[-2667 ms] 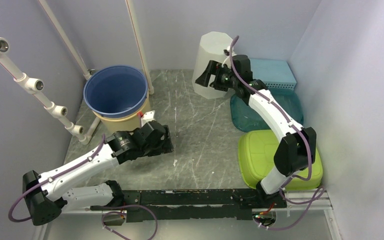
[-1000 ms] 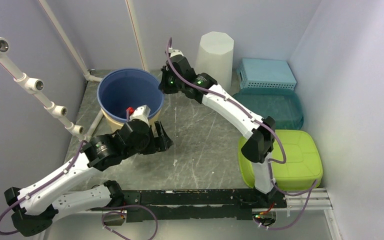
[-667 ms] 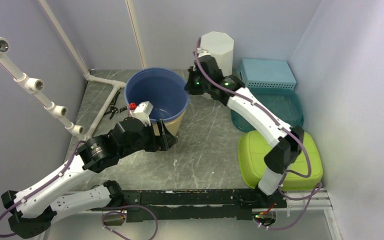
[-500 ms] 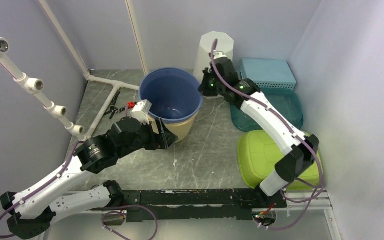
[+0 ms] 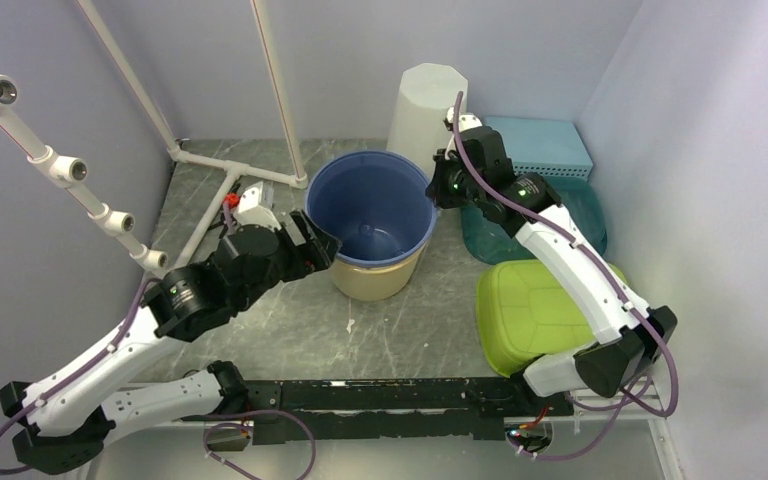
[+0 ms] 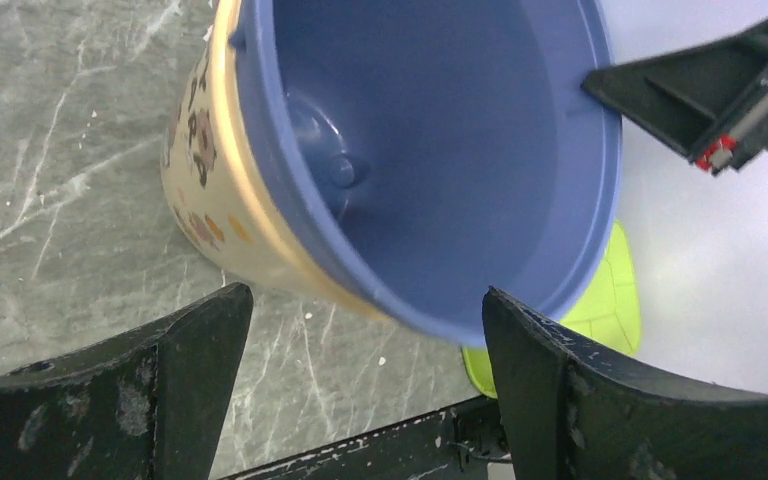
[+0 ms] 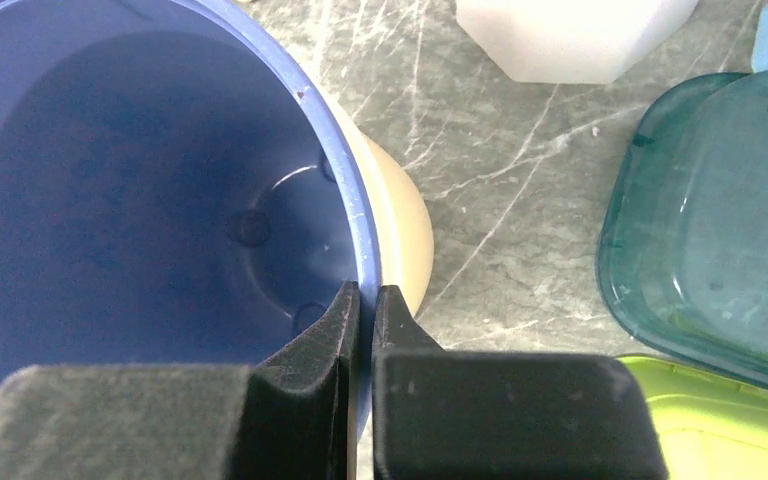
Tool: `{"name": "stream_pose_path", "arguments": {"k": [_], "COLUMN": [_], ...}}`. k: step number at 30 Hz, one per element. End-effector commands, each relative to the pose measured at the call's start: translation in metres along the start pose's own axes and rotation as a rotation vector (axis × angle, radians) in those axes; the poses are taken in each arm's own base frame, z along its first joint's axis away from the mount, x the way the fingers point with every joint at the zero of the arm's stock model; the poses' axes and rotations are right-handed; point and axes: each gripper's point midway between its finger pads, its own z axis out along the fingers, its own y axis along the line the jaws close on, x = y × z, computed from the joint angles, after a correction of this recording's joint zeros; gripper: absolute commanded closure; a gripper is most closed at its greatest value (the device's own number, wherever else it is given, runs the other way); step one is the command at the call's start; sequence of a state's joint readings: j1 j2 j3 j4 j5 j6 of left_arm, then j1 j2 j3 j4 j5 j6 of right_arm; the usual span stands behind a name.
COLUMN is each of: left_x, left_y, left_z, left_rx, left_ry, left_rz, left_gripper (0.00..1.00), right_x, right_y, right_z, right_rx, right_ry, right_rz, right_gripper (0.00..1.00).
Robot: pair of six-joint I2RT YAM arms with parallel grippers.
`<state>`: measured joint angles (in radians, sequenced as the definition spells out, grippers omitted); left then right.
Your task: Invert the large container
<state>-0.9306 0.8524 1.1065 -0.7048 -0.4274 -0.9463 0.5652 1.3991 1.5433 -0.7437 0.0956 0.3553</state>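
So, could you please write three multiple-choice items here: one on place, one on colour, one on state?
1. Where does the right tool hold the bucket? A) rim B) base C) outer wall
2. What colour is the bucket's inside? A) green B) blue C) white
3. How is the left tool? A) shut on the bucket B) shut on nothing C) open
Answers: 1 A, its jaws pinch the rim; 2 B, both wrist views show blue; 3 C, its jaws stand wide apart.

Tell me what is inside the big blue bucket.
Nothing loose: the bucket shows only its bare blue floor with small moulded bumps. The right end effector pinches the rim, one finger inside, hiding a strip of wall.
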Motion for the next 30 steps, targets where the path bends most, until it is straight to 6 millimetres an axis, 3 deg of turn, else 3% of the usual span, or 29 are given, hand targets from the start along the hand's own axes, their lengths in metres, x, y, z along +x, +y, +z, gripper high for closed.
{"name": "stream_pose_path", "arguments": {"k": [1,4,11,16,20,23,27,30], "left_x": [-0.02,-0.02,-0.016,-0.004,-0.002,-0.003,-0.008,-0.011], "left_y": [-0.011,-0.014,0.01,0.015,0.017,0.018,0.014,0.008], "left_z": [0.012,0.02,0.025,0.028,0.03,0.03,0.029,0.029], "left_rx": [-0.057,-0.101,-0.254,-0.233,-0.237,-0.241,-0.22,-0.186], "left_ry": [-0.059,-0.036,-0.015,0.009,0.024,0.023,0.01,0.003], "left_rz": [-0.03,0.016,0.076,0.076,0.104,0.117,0.115,0.121], "left_gripper": [0.09,0.12,0.21,0.41,0.69,0.85,0.97,0.97], "right_x": [0.002,0.006,0.003,0.007,0.009,0.01,0.01,0.01], "right_y": [0.012,0.014,0.026,0.03,0.035,0.044,0.056,0.06], "right_z": [-0.022,-0.023,-0.033,-0.031,-0.03,-0.032,-0.034,-0.034], "right_rx": [-0.094,-0.109,-0.177,-0.192,-0.219,-0.265,-0.325,-0.343], "right_ry": [0.006,0.033,0.017,0.04,0.063,0.079,0.084,0.09], "right_rz": [-0.058,-0.062,-0.047,-0.036,-0.035,-0.019,0.014,0.036], "right_gripper": [1.0,1.0,1.0,1.0,1.0,0.94,0.83,0.74]}}
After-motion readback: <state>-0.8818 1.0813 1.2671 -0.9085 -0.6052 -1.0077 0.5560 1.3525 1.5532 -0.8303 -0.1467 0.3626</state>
